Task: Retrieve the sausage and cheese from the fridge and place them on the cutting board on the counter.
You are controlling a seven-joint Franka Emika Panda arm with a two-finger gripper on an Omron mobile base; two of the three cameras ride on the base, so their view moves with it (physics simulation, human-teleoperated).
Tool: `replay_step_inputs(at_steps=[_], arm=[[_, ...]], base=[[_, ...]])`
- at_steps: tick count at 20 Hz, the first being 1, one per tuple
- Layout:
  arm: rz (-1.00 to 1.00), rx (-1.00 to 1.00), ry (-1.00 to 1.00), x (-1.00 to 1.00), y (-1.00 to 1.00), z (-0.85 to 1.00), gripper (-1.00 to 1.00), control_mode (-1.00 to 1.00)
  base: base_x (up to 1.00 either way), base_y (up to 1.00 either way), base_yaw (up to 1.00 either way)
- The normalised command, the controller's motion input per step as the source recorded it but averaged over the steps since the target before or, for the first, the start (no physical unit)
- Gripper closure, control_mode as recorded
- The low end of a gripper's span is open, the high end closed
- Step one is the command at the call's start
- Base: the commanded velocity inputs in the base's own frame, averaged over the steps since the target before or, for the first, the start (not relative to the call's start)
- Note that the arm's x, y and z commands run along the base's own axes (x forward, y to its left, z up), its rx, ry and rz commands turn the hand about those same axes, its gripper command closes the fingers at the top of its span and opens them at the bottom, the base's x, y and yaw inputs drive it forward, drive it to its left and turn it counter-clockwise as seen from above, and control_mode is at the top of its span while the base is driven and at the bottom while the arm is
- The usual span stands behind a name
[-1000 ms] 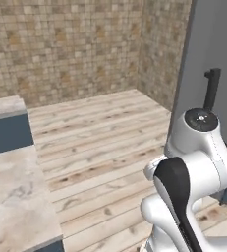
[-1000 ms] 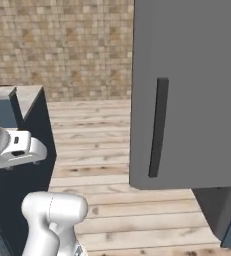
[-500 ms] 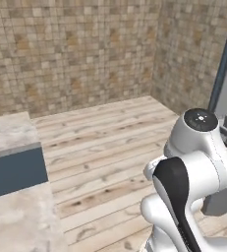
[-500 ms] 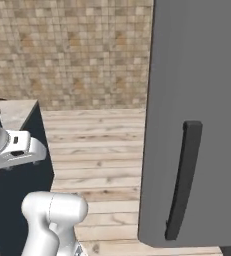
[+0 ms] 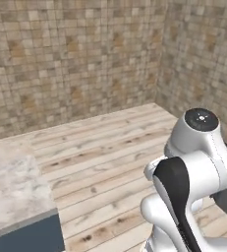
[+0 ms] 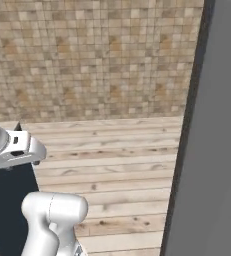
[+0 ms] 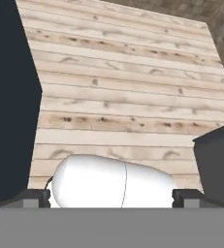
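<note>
- The claw (image 7: 111, 196) stands released, its two dark fingertips (image 7: 33, 197) spread far apart at the bottom of the hand view, with a smooth white shape showing between them.
- Past the fingertips lies a pale plank floor (image 7: 128, 97), seen from above; the claw hangs clear of it.
- A dark blue cabinet side (image 7: 9, 106) fills the left edge of the hand view, and a dark grey box-like corner (image 7: 217, 164) pokes in at the lower right; what it belongs to is hard to tell.
- In the left base view the arm (image 5: 193, 182) is folded up at the lower right, over the same plank floor (image 5: 105, 152).
- The counter (image 5: 14, 187), beige and marbled, shows as a bare corner at the lower left of that view, above a dark blue front.
- In the right base view the fridge (image 6: 212, 150) rises as a tall grey slab along the right edge, close to the camera and shut as far as can be seen.
- A tiled brown wall (image 6: 92, 55) stands behind the floor, well away from the arm.
</note>
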Motion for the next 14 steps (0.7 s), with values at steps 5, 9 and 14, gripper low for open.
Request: replay_step_inputs(at_steps=[5,9,14], arm=[[0.00,0.00,0.00,0.00,0.00,0.00,-1.00,1.00],[0.00,0.00,0.00,0.00,0.00,0.00,-1.00,1.00],[0.00,0.00,0.00,0.00,0.00,0.00,-1.00,1.00]], base=[[1.00,0.00,-0.43],[1.00,0.00,-0.53],[0.92,0.00,-0.59]])
